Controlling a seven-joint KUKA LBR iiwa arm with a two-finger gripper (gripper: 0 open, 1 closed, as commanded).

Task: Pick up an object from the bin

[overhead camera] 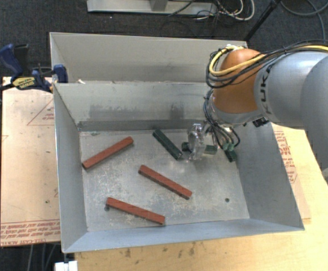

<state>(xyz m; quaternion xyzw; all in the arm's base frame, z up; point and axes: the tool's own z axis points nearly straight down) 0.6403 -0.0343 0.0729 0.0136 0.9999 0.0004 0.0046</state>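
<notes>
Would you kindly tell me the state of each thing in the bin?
Upper red bar, lying flat, untouched.
Middle red bar, lying flat, untouched.
Lower red bar, lying flat, untouched.
Green bar, lying flat, one end beside the pincer.
Pincer, low, at that bar's right end.

Three reddish-brown bars take up the left and middle floor of the bin: back-left bar, middle bar, front bar, with bare lanes between them. The front right floor is open. A dark green bar lies just beside the gripper.
</notes>
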